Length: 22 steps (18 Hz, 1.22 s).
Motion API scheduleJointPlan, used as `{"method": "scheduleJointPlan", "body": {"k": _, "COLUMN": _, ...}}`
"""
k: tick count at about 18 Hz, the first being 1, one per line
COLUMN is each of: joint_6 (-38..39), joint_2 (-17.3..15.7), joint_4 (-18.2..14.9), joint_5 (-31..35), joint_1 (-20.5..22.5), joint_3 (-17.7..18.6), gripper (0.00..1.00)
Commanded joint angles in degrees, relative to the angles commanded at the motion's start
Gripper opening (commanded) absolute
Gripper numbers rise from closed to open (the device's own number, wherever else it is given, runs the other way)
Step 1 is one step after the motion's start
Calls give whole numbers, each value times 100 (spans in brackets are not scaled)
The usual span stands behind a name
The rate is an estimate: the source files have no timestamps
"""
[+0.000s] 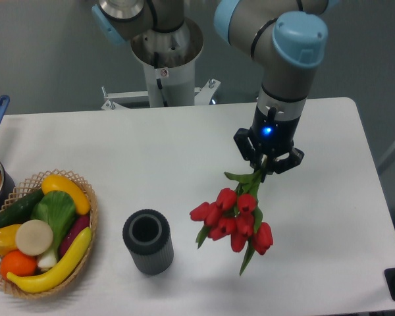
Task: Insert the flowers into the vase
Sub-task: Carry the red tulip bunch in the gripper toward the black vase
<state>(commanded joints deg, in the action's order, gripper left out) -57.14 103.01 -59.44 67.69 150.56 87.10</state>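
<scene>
A robotics lab, set up for a test: a plain white counter before a bare grey wall, with the arm's metal pedestal bolted behind it, up and left of the jaws. Far left of the jaws sits a basket of toy produce.

One fixed camera looks steeply down from the table's front edge; the gripper sits right of centre, at mid-distance.

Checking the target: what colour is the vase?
Dark grey, finely ribbed vase, clearest in the fixed camera view.
</scene>
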Motion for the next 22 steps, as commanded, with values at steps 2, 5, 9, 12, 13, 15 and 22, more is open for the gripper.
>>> {"method": "scheduleJointPlan", "body": {"k": 2, "joint_6": 273, "joint_2": 9, "joint_4": 370, "joint_5": -307, "joint_1": -61, "joint_3": 0, "gripper": 0}}
{"method": "scheduleJointPlan", "body": {"k": 5, "joint_6": 537, "joint_2": 26, "joint_4": 669, "joint_5": -773, "joint_1": -62, "joint_3": -9, "gripper": 0}}
{"method": "scheduleJointPlan", "body": {"k": 9, "joint_6": 678, "joint_2": 44, "joint_4": 898, "joint_5": -1056, "joint_1": -62, "joint_3": -9, "gripper": 0}}
{"method": "scheduleJointPlan", "body": {"k": 12, "joint_6": 871, "joint_2": 53, "joint_4": 925, "joint_5": -1405, "joint_1": -88, "joint_3": 0, "gripper": 0}}
{"method": "scheduleJointPlan", "body": {"k": 13, "joint_6": 1002, "joint_2": 62, "joint_4": 925, "joint_5": -1608, "joint_1": -114, "joint_3": 0, "gripper": 0}}
{"method": "scheduleJointPlan", "body": {"k": 15, "joint_6": 1100, "joint_2": 79, "joint_4": 925, "joint_5": -1995, "joint_1": -132, "joint_3": -9, "gripper": 0}}
{"method": "scheduleJointPlan", "body": {"k": 22, "joint_6": 1575, "joint_2": 263, "joint_4": 1637, "joint_5": -2593, "joint_1": -386, "joint_3": 44, "gripper": 0}}
